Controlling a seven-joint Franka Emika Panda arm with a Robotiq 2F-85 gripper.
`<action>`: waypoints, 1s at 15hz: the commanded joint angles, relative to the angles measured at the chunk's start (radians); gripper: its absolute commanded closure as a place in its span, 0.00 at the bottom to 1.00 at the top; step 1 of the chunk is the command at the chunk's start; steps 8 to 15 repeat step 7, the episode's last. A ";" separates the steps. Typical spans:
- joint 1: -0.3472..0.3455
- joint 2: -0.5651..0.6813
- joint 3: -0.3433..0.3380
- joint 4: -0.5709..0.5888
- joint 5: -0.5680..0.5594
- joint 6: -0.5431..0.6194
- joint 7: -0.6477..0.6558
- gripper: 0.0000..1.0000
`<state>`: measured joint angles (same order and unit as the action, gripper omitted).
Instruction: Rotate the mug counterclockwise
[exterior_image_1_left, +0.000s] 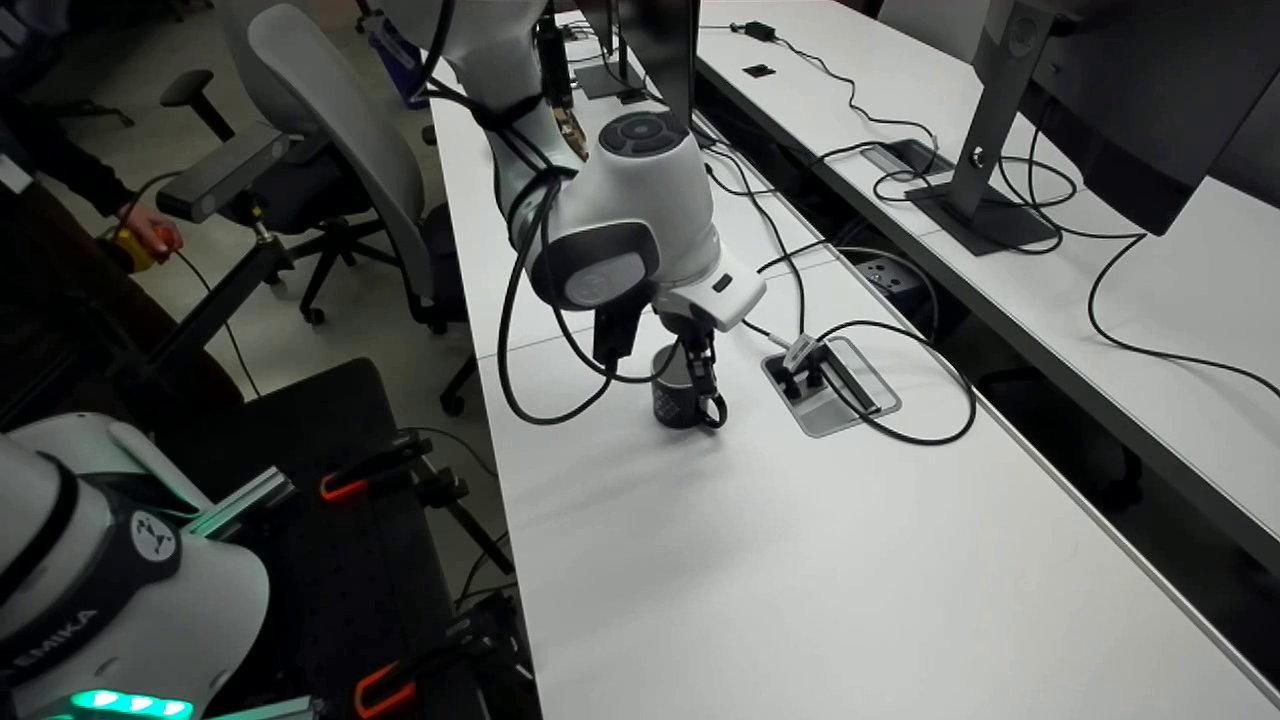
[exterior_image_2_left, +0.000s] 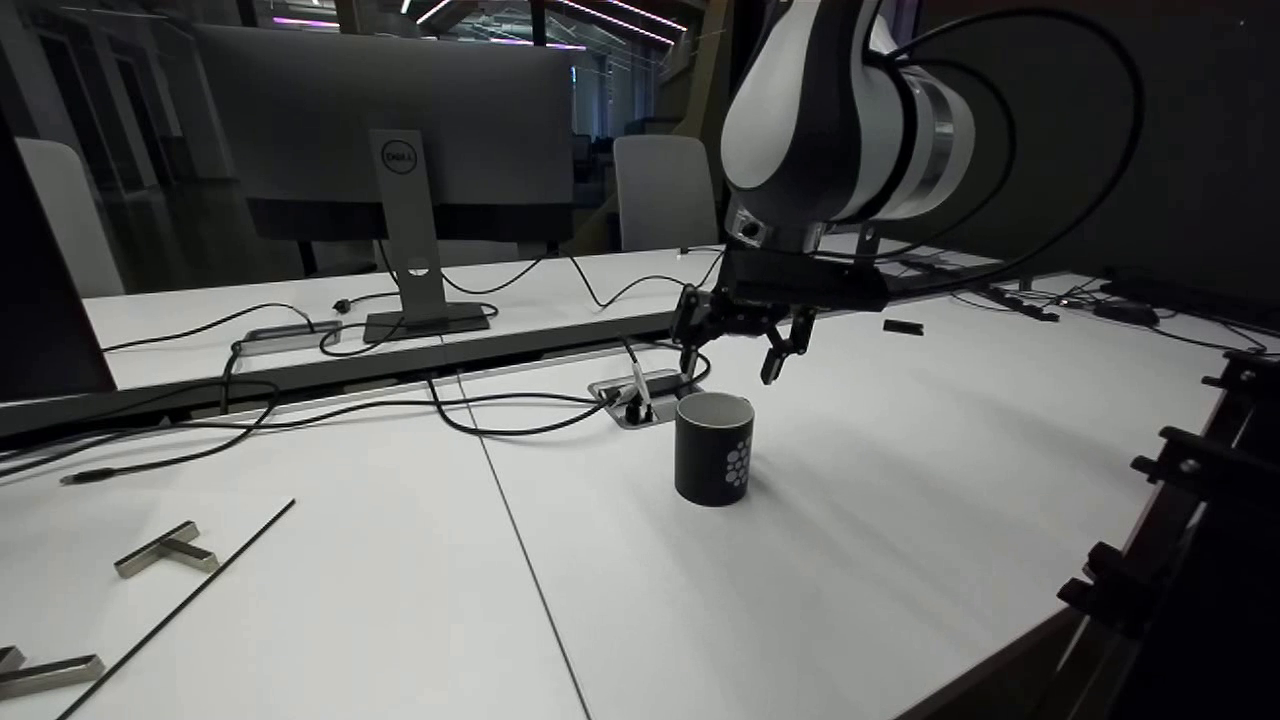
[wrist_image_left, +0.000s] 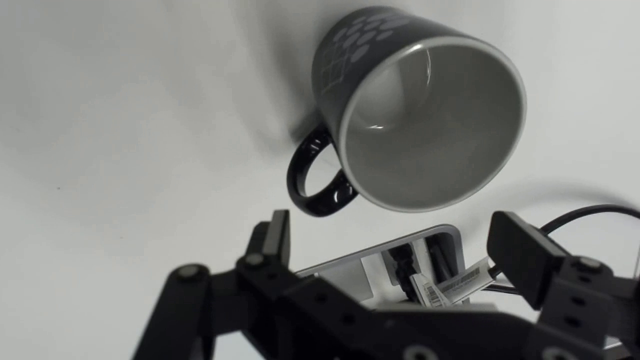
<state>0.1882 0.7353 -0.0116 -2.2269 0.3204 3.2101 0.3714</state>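
The dark mug stands upright on the white table, pale inside, with light dots printed on its side. In the wrist view the mug fills the upper middle, and its black loop handle points to the lower left. An exterior view also shows the handle, on the mug's side towards the cable box. My gripper hangs open just above the mug's rim and to its far side. Between its fingertips nothing is held, and in the wrist view they are apart from the mug.
A flat metal cable box with plugs is set into the table close to the mug. Black cables loop around it. A monitor stand rises on the desk behind. Metal pieces lie on the table in an exterior view.
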 joint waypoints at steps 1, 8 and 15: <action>0.018 -0.021 -0.009 -0.033 -0.036 0.039 -0.056 0.00; 0.011 -0.002 -0.001 -0.011 -0.036 0.022 -0.068 0.00; 0.011 -0.002 -0.001 -0.011 -0.036 0.022 -0.068 0.00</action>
